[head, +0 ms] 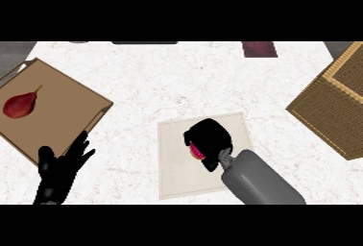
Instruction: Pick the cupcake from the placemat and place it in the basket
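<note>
White marbled stone forms the counter (163, 77), smooth and faintly veined. A pale square placemat (177, 173), cloth-like with a stitched border, lies near the counter's front edge, about midway along it. The right hand (208, 139) sits on the mat, its black fingers curled over the cupcake (196, 151), of which only a pink-red sliver shows under the palm. The grey forearm comes in from the front edge at a slant, so the hand covers the cupcake from above; this looks like the grasp step, with the lift not yet made, though whether the cupcake has left the mat cannot be told.

The basket (333, 103), a woven brown box with straight walls, stands at the right edge, well apart from the mat, so the carry will run rightward over bare stone. At the left edge lies a flat brown board (64, 103) with a raised rim, bearing a red pear-shaped fruit (21, 105). The left hand (60, 170) rests open near the front-left corner, fingers up, just beside the board.
</note>
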`<state>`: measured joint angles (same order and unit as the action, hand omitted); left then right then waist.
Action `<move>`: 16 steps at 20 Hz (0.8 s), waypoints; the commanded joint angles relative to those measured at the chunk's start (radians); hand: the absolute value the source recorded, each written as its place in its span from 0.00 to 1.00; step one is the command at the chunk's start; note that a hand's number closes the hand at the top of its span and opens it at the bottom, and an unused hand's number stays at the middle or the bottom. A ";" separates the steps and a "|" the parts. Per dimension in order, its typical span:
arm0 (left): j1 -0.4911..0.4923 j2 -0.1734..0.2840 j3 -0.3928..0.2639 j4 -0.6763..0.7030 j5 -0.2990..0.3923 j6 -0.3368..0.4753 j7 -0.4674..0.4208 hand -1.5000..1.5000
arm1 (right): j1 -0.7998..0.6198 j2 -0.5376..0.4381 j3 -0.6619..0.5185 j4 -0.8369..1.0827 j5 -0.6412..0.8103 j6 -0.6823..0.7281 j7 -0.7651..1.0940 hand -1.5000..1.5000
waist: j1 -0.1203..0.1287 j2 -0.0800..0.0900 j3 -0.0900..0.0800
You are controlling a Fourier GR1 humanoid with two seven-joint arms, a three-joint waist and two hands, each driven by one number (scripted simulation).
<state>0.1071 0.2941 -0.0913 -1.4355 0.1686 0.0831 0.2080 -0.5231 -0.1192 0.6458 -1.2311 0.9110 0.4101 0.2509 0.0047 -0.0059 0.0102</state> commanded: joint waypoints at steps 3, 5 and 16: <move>0.005 0.018 0.030 0.018 0.026 -0.035 0.080 0.50 | 0.041 -0.056 0.039 0.025 0.101 -0.104 -0.113 1.00 | -0.001 0.006 -0.010; -0.012 -0.003 0.033 0.070 0.011 -0.038 0.038 0.50 | -0.046 0.024 0.004 0.112 0.116 -0.093 -0.101 1.00 | 0.002 0.007 -0.010; 0.121 -0.002 0.057 0.000 0.008 0.017 0.026 0.50 | 0.542 -0.675 0.087 -0.410 0.105 -0.412 -0.526 1.00 | -0.120 -0.016 -0.009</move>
<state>0.1972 0.2964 -0.0334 -1.4668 0.1771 0.0951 0.2145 -0.1368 -0.5762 0.7444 -1.5517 1.0090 0.1074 -0.1574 -0.0883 -0.0378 0.0118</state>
